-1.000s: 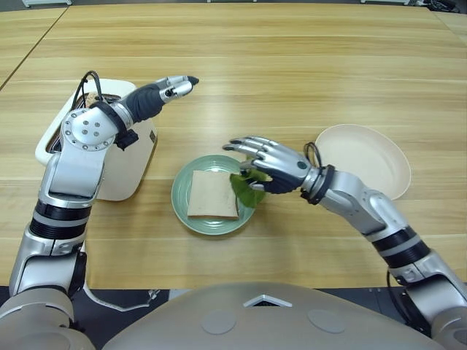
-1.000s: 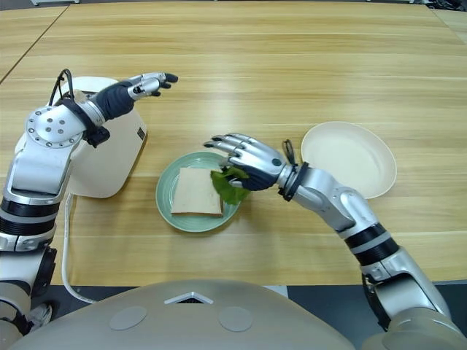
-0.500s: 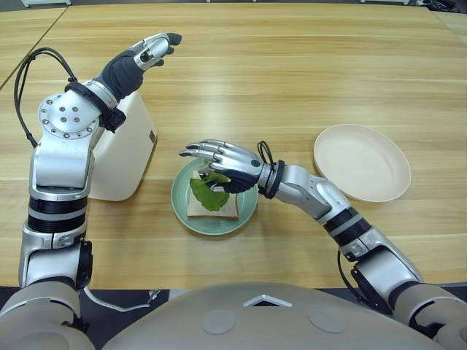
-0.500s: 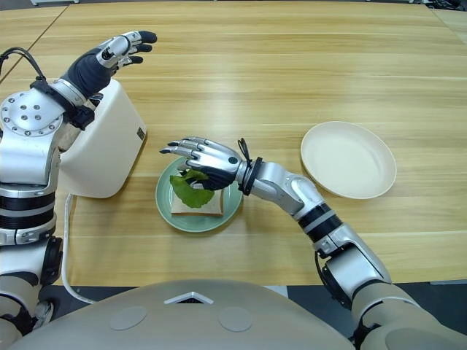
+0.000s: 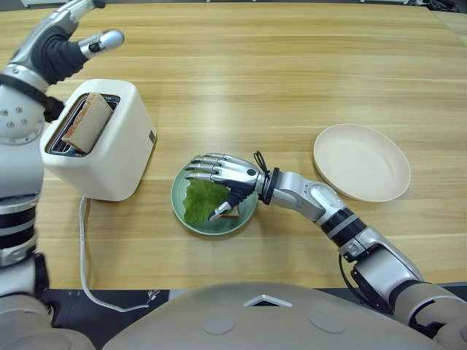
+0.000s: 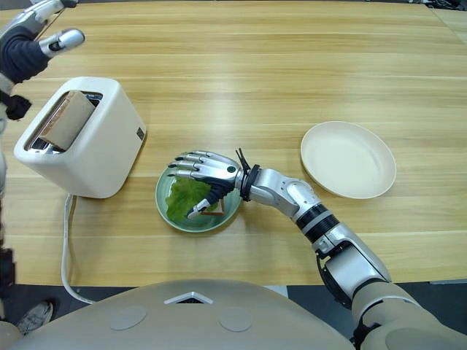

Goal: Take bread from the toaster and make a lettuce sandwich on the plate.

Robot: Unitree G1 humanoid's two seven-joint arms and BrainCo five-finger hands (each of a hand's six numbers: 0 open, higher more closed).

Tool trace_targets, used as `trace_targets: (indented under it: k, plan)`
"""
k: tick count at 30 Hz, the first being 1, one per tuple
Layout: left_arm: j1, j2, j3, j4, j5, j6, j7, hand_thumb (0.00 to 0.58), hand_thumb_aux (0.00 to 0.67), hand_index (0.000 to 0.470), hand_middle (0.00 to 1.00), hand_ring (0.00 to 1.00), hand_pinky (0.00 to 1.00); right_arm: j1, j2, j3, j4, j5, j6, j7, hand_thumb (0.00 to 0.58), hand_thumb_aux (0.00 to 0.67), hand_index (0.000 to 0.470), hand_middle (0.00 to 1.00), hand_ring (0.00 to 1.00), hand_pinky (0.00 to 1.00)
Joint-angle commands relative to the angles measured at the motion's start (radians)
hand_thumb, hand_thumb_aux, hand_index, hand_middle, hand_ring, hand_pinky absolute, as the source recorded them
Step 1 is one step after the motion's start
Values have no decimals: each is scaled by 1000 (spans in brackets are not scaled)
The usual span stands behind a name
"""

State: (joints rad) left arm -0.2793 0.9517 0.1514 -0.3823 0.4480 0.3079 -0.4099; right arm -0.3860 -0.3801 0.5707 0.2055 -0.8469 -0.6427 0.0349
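Left eye view: right robot hand [image 5: 226,179] low over the green plate [image 5: 208,229], palm down, fingers fanned wide toward the left, thumb angled down at the plate's right side. Grips nothing. Lettuce [image 5: 198,203] flat on the plate just beneath the fingertips, covering nearly all of the bread [image 5: 235,212] — a small brown corner peeking out by the thumb. Cannot tell whether the fingers touch the leaf or hang just above it.

Toaster [image 5: 109,160] upright on the bench [image 5: 277,73] left of the green plate, near it but apart. Slice [image 5: 86,122] standing in the slot, upper half sticking out. Cord [image 5: 82,248] trailing from the toaster's base down to the bench's front edge.

Left robot hand [image 5: 58,47] raised above and behind the toaster at the far left — fingers loosely spread, holding nothing, clear of the slice.

Cream plate [image 5: 361,162] on the bench well to the right of the green plate, beyond the right forearm.
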Motion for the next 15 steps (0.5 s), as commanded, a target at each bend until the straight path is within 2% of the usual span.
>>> trace_targets:
  k: [1,7,13,14,15]
  plan:
    - [91,89,-8,41,122,-35,-18,0,0,0,0,0,0,2,-14,-69,-84,42,23,-8,0,0,0,0,0,0]
    - [194,156,-48,100,280,-43,-59,0,0,0,0,0,0,-1,-20,-144,-119,50,52,-41,0,0,0,0,0,0]
    - [251,171,-70,126,307,-63,-135,0,0,0,0,0,0,7,-24,-161,-93,50,49,-68,0,0,0,0,0,0]
    - [252,169,-65,127,306,-62,-139,124,76,53,0,0,0,7,-24,-161,-91,49,49,-71,0,0,0,0,0,0]
    - [249,164,-63,129,303,-62,-144,496,415,291,0,0,0,9,-27,-163,-90,49,49,-75,0,0,0,0,0,0]
